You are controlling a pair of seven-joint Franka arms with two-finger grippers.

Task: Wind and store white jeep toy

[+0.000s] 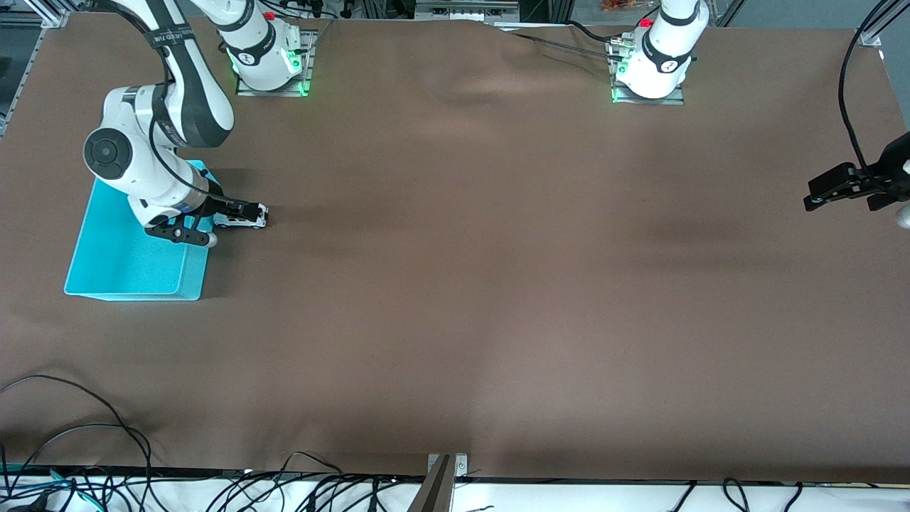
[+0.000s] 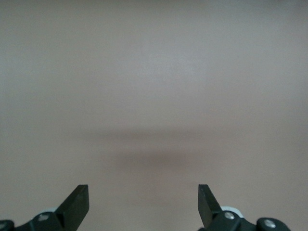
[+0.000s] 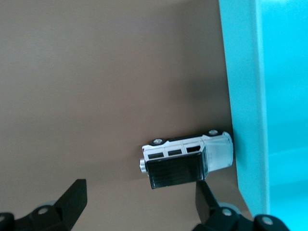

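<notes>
The white jeep toy has a black roof and stands upright on the brown table. One end is against the outer wall of the cyan bin. It also shows in the right wrist view, touching the bin wall. My right gripper is over the jeep and the bin's edge, open and empty. One fingertip is well above the jeep's roof; the jeep is not between the jaws. My left gripper is open and empty, waiting over bare table at the left arm's end.
The cyan bin is open-topped and nothing shows inside it. Cables lie along the table edge nearest the front camera. A metal bracket sits at the middle of that edge.
</notes>
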